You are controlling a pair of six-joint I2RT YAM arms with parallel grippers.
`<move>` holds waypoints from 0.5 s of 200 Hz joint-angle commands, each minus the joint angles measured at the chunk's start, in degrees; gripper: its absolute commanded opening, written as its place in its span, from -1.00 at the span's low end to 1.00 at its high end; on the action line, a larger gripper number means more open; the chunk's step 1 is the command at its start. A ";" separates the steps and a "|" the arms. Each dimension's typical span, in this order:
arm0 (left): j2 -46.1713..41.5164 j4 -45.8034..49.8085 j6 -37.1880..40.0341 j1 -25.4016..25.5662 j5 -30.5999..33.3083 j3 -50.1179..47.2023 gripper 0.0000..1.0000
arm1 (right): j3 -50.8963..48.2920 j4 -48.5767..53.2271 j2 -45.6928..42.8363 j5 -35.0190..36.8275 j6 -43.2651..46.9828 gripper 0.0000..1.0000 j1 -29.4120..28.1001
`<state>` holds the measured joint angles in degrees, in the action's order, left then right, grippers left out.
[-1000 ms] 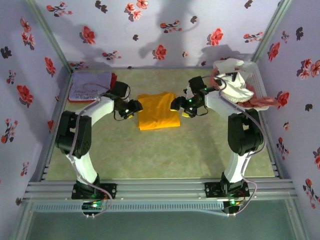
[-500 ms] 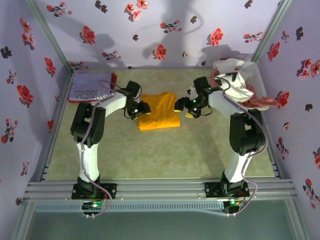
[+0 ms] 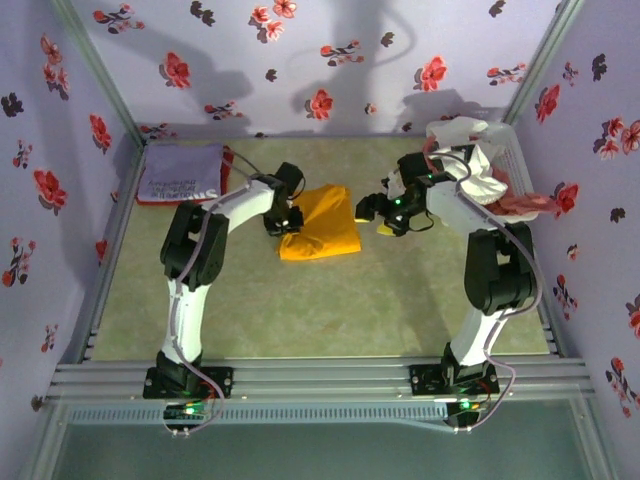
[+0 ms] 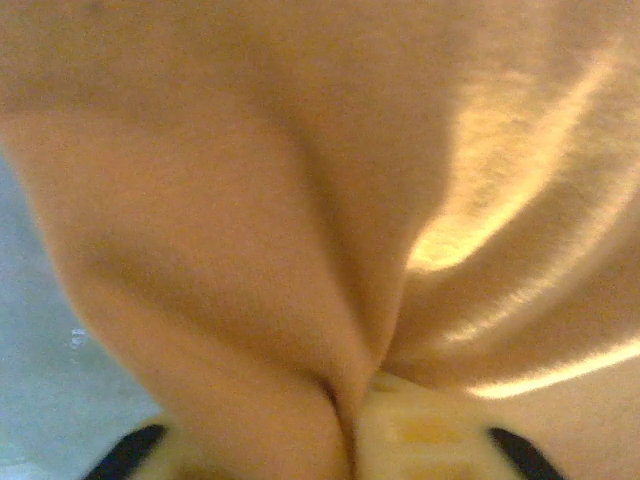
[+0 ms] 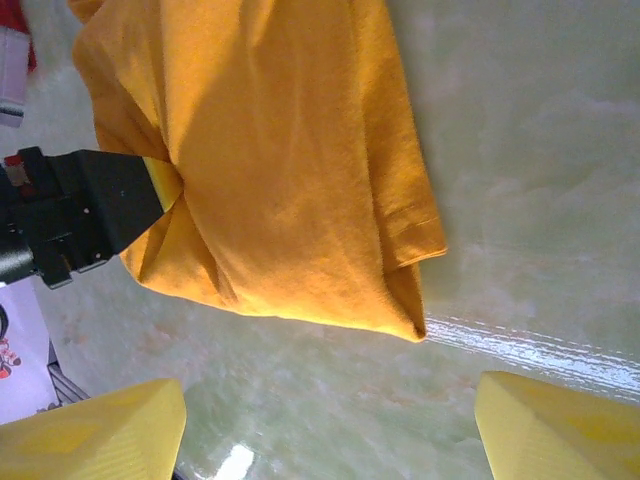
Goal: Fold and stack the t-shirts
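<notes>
The green table [image 3: 320, 310] spans the booth; the orange shirt [image 3: 325, 230] lies folded mid-table, towards the back; a heap [image 3: 478, 170] of white and pink shirts fills the far right corner; the lavender shirt [image 3: 180, 172] lies flat far left; the left gripper [image 3: 286, 222] is pinched tight on the orange shirt's left edge; the right gripper [image 3: 372, 218] gapes empty just beside its right edge.

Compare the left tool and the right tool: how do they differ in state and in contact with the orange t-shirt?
The left tool is shut, pinching the left edge of the mustard-orange t-shirt; the right tool stands open with nothing between its fingers. The left tool touches the cloth, which bunches around its tips; the right tool sits off the shirt's right side, apart from it. Both have yellow fingers and face the same shirt.
</notes>
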<state>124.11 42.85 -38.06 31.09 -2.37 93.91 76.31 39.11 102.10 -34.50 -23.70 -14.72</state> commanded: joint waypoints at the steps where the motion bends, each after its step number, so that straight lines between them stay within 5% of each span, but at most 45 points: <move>1: 7.25 7.33 1.20 3.42 6.68 -1.82 -0.93 | -1.48 1.20 -2.83 -1.20 1.40 0.55 0.79; 46: 5.08 13.14 4.71 2.66 13.31 -1.71 -1.00 | -3.17 0.56 -4.53 -1.27 0.45 0.55 0.83; 100: -1.76 13.56 8.34 -2.60 13.89 -1.55 -1.00 | -4.41 -0.90 -5.82 -1.36 -2.09 0.56 0.83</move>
<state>123.44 48.21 -32.99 32.08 7.62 94.59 72.55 38.87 98.56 -34.92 -24.40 -14.24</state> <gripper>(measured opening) 0.081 0.779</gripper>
